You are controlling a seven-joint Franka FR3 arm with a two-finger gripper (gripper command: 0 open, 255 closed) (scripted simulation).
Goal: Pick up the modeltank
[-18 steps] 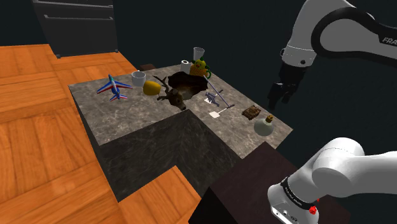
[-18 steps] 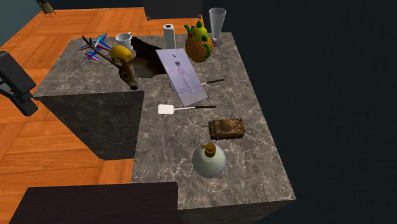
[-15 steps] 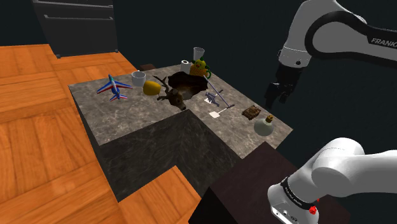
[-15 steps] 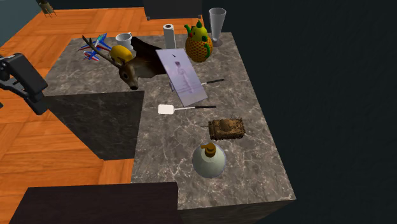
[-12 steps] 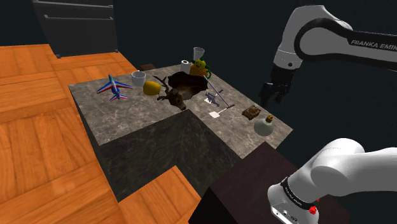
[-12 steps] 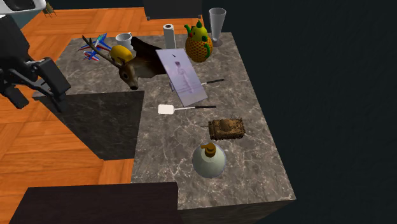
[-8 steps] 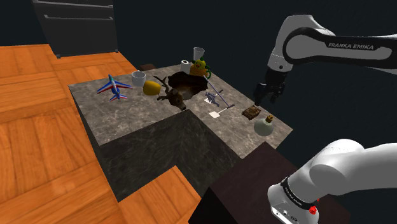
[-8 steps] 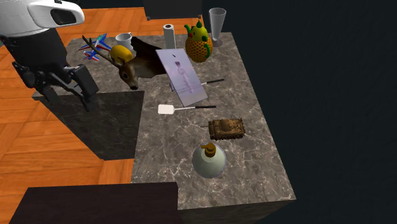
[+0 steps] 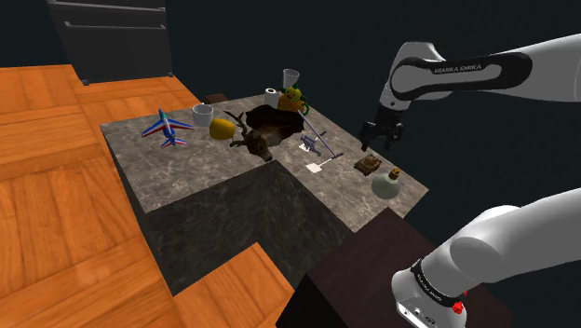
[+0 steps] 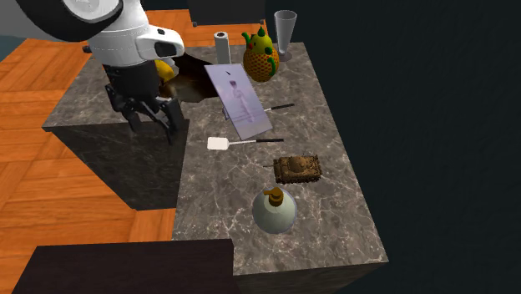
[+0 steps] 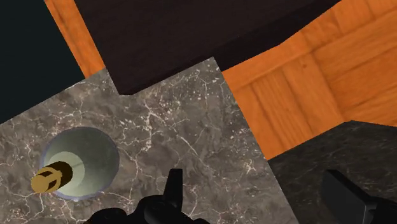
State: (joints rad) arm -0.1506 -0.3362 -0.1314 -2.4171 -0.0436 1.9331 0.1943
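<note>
Modeltank [image 10: 297,168], small, olive-brown with a turret, sits upright on marbled counter [image 10: 334,108].

Floor: broad orange wood planks [image 9: 56,214], from 7 to 10 o'clock in the shoulder view.
Counter: grey veined stone top [image 9: 186,163] at the centre, its dark side face [image 9: 233,210] towards 6 o'clock.
Cabinet: grey, with drawer-like fronts [image 9: 112,37], at 11 o'clock beyond the counter.
Backdrop: very dark, featureless area [image 9: 354,37] from 12 to 3 o'clock.
Light: even on planks and stone; the side face is in shade.
</note>
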